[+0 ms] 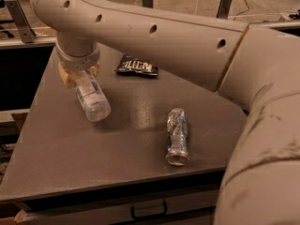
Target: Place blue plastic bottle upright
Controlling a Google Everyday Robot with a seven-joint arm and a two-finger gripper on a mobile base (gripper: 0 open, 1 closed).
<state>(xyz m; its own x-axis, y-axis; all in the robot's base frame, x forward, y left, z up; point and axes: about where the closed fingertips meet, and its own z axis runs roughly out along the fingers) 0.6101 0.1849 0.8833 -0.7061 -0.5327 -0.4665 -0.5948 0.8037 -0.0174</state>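
Your gripper, upper left of the frame, clamps the top end of the blue plastic bottle, which slants over the table. A crushed silver bottle lies at centre.

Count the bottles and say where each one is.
2. The blue plastic bottle is tilted in the hand at the left of the table; the crushed silver bottle lies on its side near the front edge. The arm may hide more.

This looks like a lab or workshop: a grey worktable with a drawer handle at 6 o'clock, metal posts and floor cables at 1 o'clock, and the gripper at 10 o'clock clasping the blue plastic bottle.
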